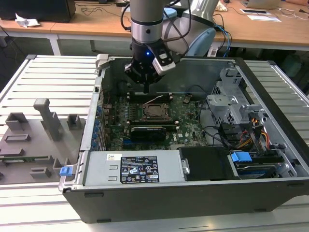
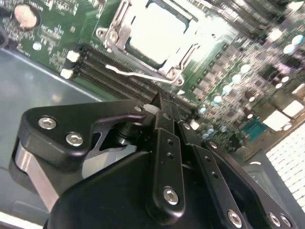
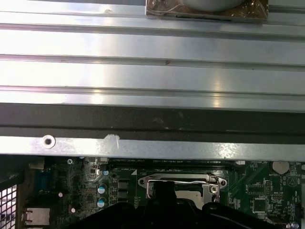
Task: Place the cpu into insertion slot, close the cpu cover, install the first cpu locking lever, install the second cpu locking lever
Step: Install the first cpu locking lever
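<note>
Above the insertion slot (image 1: 155, 111) hovers the tool (image 1: 146, 89), fingers pressed together, cpu (image 2: 155, 33) seated under the closed cpu cover (image 2: 125, 29), a locking lever (image 2: 138, 75) beside it unlatched.

My gripper (image 2: 159, 107) looked like matt black plastic with shiny steel screws; the cpu cover (image 2: 119, 31) was bright bare metal, the cpu (image 2: 157, 31) a smooth silvery lid.

Exterior view: high, looking down into the open computer case (image 1: 193, 183).
Wrist views: close behind the jaws; both share the insertion slot (image 2: 157, 33) (image 3: 183, 188) just beyond them.
</note>
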`<state>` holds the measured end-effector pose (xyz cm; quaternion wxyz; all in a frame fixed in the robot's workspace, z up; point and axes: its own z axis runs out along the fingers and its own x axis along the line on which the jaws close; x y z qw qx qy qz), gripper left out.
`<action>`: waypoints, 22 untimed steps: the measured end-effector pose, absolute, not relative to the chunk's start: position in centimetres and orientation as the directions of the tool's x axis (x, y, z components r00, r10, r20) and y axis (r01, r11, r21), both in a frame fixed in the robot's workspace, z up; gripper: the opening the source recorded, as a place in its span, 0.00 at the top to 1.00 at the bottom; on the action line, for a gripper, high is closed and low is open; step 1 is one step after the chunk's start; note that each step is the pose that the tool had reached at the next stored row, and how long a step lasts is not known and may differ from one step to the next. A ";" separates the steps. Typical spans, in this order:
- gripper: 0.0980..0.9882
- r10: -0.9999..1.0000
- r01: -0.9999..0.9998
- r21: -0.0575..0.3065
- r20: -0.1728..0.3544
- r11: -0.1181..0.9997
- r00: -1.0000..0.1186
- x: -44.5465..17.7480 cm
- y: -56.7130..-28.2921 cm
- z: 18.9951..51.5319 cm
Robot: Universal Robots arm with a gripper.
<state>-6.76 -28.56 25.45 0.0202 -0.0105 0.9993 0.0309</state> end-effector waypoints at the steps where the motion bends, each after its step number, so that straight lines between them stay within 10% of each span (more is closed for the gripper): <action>1: 0.99 -0.019 -0.022 0.080 -0.041 0.997 -0.999 -6.8 -28.6 25.4; 22: 0.99 -0.018 -0.022 0.093 -0.041 0.995 -0.999 -6.7 -28.7 24.9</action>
